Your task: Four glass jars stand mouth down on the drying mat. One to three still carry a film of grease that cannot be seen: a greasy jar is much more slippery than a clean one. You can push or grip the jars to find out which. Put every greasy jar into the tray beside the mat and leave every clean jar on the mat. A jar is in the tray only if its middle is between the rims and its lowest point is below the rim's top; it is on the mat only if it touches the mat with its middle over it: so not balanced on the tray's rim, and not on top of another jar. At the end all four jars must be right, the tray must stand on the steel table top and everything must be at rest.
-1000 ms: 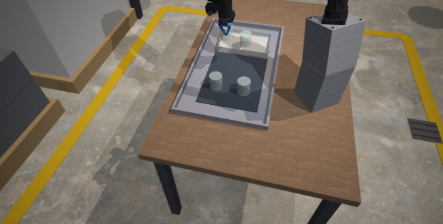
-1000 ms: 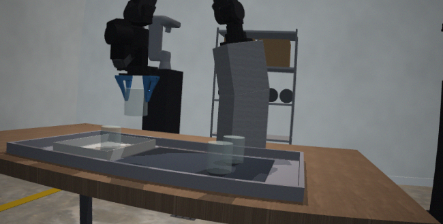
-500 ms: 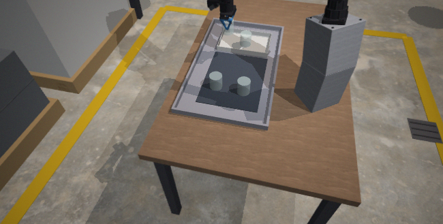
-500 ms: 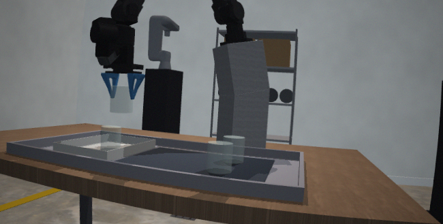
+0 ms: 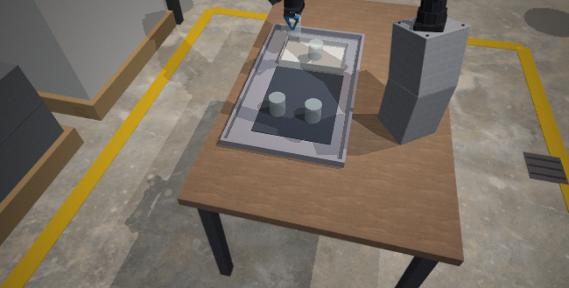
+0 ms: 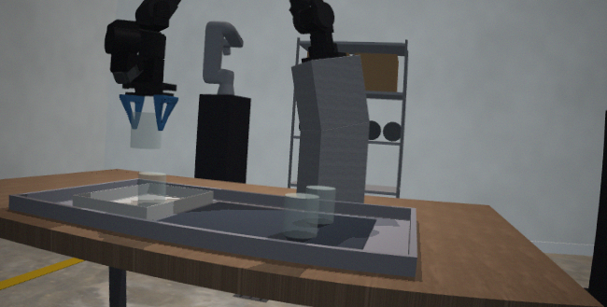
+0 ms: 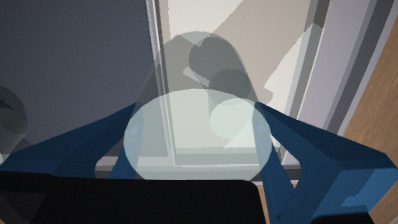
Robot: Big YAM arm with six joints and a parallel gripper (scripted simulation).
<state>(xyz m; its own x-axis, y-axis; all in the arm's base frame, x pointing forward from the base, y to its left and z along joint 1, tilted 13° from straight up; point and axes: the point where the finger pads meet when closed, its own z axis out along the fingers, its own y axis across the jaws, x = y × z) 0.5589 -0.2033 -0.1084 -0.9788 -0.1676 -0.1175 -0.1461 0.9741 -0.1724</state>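
- We hold one jar (image 5: 294, 33) (image 6: 146, 140) (image 7: 197, 140) aloft in our gripper (image 5: 292, 26) (image 6: 148, 129) (image 7: 198, 111).
- From above, the tray (image 5: 306, 66) (image 6: 112, 206) (image 7: 225, 159), holding another jar (image 5: 315, 50) (image 6: 152, 185) (image 7: 229, 119), is at the mat's (image 5: 302, 83) (image 6: 224, 215) (image 7: 65, 50) 12 o'clock.
- Two jars (image 5: 277, 104) (image 6: 302, 217) (image 7: 11, 125) stand on the mat; the pedestal (image 5: 420, 86) (image 6: 341, 129) is toward 3.

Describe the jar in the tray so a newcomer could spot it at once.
On the wooden table, find the long grey frame. At one end, beside the dark mat, sits a pale tray. The jar stands inside it, alone, while two others stand on the mat and one hangs in the jaws.
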